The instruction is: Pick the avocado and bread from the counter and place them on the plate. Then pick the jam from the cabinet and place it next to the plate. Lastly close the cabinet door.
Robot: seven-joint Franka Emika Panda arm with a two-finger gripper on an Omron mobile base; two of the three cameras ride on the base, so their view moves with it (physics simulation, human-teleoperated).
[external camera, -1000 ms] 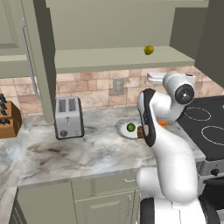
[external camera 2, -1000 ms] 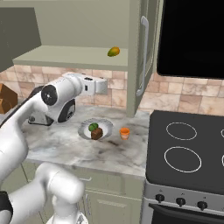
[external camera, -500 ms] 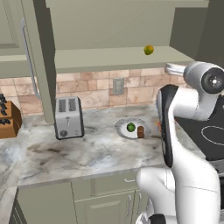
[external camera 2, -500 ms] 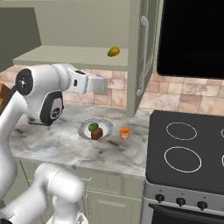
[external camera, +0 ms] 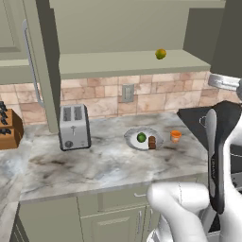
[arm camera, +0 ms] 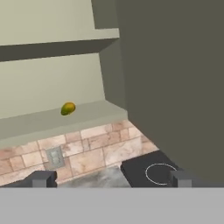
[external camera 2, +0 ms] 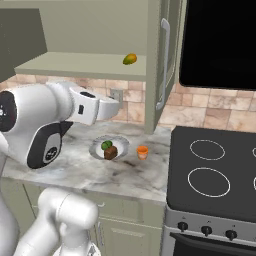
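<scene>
In the hand view the gripper (arm camera: 109,179) is spread wide and holds nothing: its two dark fingertips (arm camera: 41,178) rise far apart at the bottom, with open air between them. Just past the right tip stands the broad inner face of the open cabinet door (arm camera: 175,83), close and filling that side, so there is little room to that flank. Ahead lies the open cabinet (arm camera: 57,70), its lower shelf bare but for a yellow-green fruit (arm camera: 68,108) well back on it. Below the shelf run the tiled backsplash with a wall outlet (arm camera: 54,157) and a corner of the stove (arm camera: 151,170).

The right base view shows the hand raised over the counter (external camera 2: 135,175), well back from the shelf's front edge and level with the outlet. The door (external camera 2: 165,65) stands edge-on just beside the stove (external camera 2: 215,175), its silver bar handle facing it.

On the counter the plate (external camera 2: 96,147) holds the avocado (external camera 2: 106,145) and the bread (external camera 2: 110,152), with a small gap between them. The jam (external camera 2: 142,152) stands just beside the plate, toward the stove, apart from its rim.

The left base view adds what the others lack: a toaster (external camera: 74,126) well left of the plate (external camera: 132,138), a knife block (external camera: 7,128) at the far left, and another door (external camera: 40,61) open at the cabinet's left side. Wide bare marble lies in front of the plate.
</scene>
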